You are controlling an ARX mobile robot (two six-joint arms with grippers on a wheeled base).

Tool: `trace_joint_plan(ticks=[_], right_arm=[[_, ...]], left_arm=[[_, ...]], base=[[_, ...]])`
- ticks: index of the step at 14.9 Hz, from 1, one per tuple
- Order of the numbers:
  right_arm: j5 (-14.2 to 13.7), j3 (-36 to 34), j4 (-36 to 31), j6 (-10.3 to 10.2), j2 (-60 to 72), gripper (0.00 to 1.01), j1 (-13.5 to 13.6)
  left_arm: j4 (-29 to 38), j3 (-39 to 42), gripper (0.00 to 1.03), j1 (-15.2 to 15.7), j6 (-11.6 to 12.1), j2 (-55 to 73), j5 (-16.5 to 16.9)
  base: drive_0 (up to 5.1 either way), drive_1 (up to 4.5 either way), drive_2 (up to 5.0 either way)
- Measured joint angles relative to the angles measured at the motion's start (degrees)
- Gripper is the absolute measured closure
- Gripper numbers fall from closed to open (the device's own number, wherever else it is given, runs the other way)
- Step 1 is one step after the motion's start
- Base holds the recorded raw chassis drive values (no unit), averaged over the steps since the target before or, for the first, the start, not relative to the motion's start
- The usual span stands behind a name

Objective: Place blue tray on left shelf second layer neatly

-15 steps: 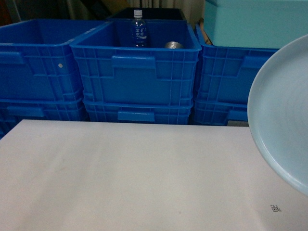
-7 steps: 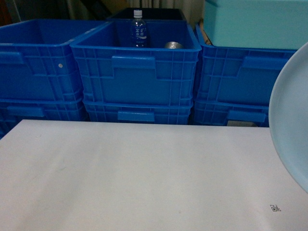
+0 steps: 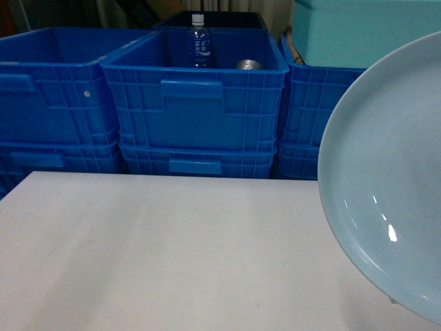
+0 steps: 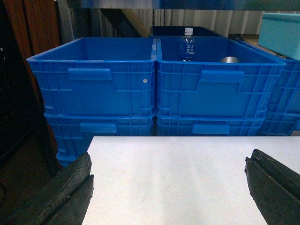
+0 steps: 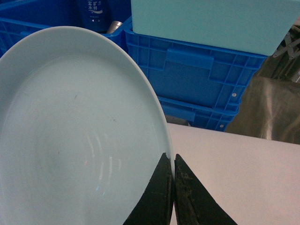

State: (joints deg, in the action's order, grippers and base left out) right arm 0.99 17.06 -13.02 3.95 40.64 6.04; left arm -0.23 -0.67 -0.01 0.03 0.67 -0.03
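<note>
The blue tray (image 3: 386, 186) is a pale sky-blue glossy dish held in the air at the right edge of the head view, tilted with its hollow toward the camera. In the right wrist view the blue tray (image 5: 79, 131) fills the left side, and my right gripper (image 5: 173, 161) is shut on its rim, one finger on each face. My left gripper (image 4: 168, 187) stands open over the white table (image 4: 178, 178) with nothing between its fingers (image 4: 65, 194). The left shelf is at the left edge of the left wrist view.
Stacked dark-blue ribbed crates (image 3: 196, 103) stand behind the white table (image 3: 172, 255). The middle crate holds a water bottle (image 3: 198, 41) and a metal can (image 3: 248, 65). A turquoise box (image 3: 358, 31) sits on the right stack. Dark furniture (image 4: 18, 93) stands left.
The tray swung right and partly out of the head view half a second ago, then came back left and closer, now covering more of the right side. The left gripper's earlier state is not shown.
</note>
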Motion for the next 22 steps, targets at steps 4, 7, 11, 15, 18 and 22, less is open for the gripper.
trace_joint_plan(ticks=[4, 7, 11, 15, 18, 22], right_arm=[[1.62, -0.02, -0.63, -0.92, 0.70, 0.99, -3.19], [2.25, -0.26, -0.70, -1.18, 0.09, 0.99, -3.56], [1.18, -1.07, 0.13, -3.19, -0.76, 0.99, -3.02], [-0.02, -1.18, -2.27, -4.44, -0.63, 0.99, -1.16], [-0.24, -1.22, -2.08, -4.44, -0.63, 0.99, -1.16], [-0.24, -1.22, -2.08, -4.44, -0.63, 0.99, -1.16]], left_arm=[[0.02, 0.00, 0.05, 0.00, 0.00, 0.00, 0.00], [0.00, 0.00, 0.05, 0.00, 0.00, 0.02, -0.02], [0.02, 0.00, 0.05, 0.00, 0.00, 0.02, 0.00], [0.02, 0.00, 0.05, 0.00, 0.00, 0.00, -0.02], [0.00, 0.00, 0.05, 0.00, 0.00, 0.00, 0.00], [0.00, 0.00, 0.05, 0.00, 0.00, 0.00, 0.00]], base=[[0.0, 0.00, 0.0], [0.0, 0.00, 0.0], [0.0, 0.00, 0.0], [0.0, 0.00, 0.0], [0.0, 0.00, 0.0], [0.0, 0.00, 0.0]])
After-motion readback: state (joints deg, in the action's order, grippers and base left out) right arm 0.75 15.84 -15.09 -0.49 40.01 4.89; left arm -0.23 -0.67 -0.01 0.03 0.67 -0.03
